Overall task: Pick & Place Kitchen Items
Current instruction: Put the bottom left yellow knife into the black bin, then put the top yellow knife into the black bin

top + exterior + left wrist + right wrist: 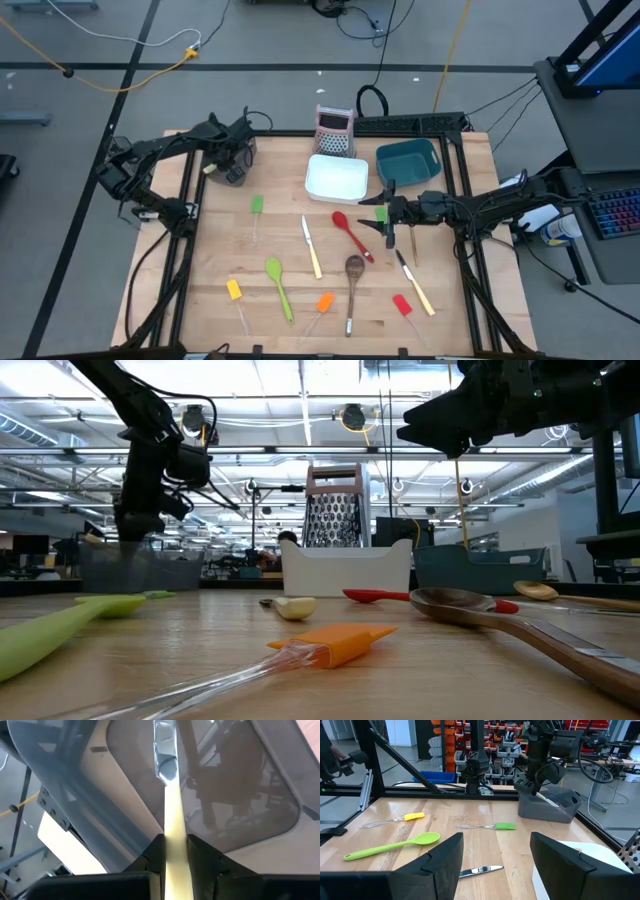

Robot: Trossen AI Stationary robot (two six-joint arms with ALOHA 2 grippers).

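My left gripper is at the table's far left, over the grey plastic bin, shut on a cream-handled knife whose blade points down into the bin. My right gripper hangs open and level above the table's right middle, holding nothing. Loose on the wood lie a green spatula, another knife, a red spoon, a green spoon, a wooden spoon, and yellow, orange and red spatulas. My left gripper pinches the knife's cream handle between its two fingers, which come steeply from above and lie along the knife. The blade sticks out ahead of the fingertips, inside the bin's walls. Whether its tip touches the bin's floor I cannot tell.
A white bin, a teal bin and an upright grater stand along the far edge. A further knife lies near the right edge. Black frame rails run along both table sides.
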